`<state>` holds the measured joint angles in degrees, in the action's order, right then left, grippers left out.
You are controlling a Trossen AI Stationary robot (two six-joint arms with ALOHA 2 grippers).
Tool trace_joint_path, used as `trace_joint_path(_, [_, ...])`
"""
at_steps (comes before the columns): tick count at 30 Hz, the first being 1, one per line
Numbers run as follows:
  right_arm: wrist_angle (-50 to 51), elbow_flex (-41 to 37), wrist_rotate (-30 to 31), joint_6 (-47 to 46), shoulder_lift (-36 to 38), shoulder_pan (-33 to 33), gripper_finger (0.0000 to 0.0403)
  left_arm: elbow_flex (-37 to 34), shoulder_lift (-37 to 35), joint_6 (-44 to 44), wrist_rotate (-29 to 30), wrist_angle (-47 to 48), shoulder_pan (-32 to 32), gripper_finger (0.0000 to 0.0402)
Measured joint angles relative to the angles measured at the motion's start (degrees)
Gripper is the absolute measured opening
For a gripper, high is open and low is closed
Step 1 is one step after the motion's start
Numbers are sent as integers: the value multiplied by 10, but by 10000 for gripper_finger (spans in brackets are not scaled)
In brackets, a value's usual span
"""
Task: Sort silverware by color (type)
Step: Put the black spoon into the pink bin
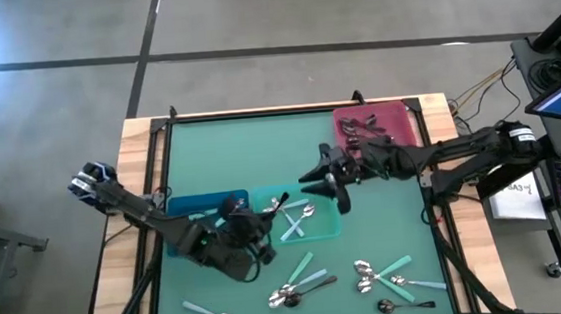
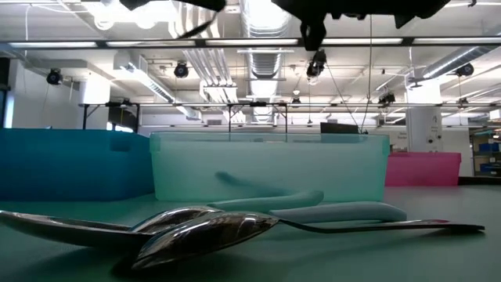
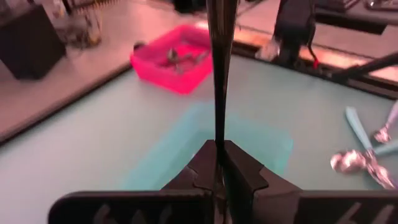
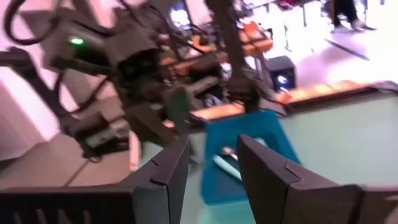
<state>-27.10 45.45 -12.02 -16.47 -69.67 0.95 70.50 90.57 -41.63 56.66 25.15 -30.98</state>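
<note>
Spoons (image 1: 296, 291) here are small, stiff and light, and their polished metal looks slippery; I judge a pinch across the narrow handle safer than any grab at the rounded bowl. The left gripper (image 3: 219, 168) shows exactly that hold: its fingers are clamped tight on the end of a dark spoon (image 3: 219, 68), which stands straight out from the tips. In the high view this gripper (image 1: 256, 222) hangs just left of the mat's centre, over the blue bin (image 1: 192, 204) and teal bin (image 1: 326, 224). The right gripper (image 4: 211, 165) has its fingers spread with nothing between them; it (image 1: 324, 177) hovers near the mat's centre, at 2 o'clock of the left one and facing it, possibly placed for a handover.

The pink bin (image 1: 403, 117), at 1 o'clock, holds a cluster of dark spoons. The teal bin carries several teal-handled ones. The blue bin is mostly hidden under the left arm; the right wrist view shows at least one pale piece inside.

Unsorted spoons lie loose along the mat's 5 to 7 o'clock edge: teal-handled, silver and dark ones mixed, some touching or crossing.
</note>
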Motion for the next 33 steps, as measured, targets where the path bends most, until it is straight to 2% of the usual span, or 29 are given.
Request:
trace_joint_path(4, [-22, 2, 0, 0, -13, -24, 127, 0, 13, 58, 21, -64, 18, 0])
trace_joint_path(14, [-24, 27, 2, 0, -53, -31, 128, 0, 37, 117, 24, -163, 33, 0])
trace_joint_path(23, [-22, 65, 6, 10, -96, -31, 126, 0, 39, 137, 27, -191, 34, 0])
trace_joint_path(26, [-20, 73, 6, 15, -102, -31, 101, 0, 39, 137, 29, -191, 35, 0])
trace_joint_path(30, [-20, 78, 3, 20, -104, -31, 26, 0, 39, 141, 33, -191, 35, 0])
trace_joint_path(33, [-19, 78, 4, 24, -103, -31, 11, 0, 39, 141, 34, -191, 35, 0])
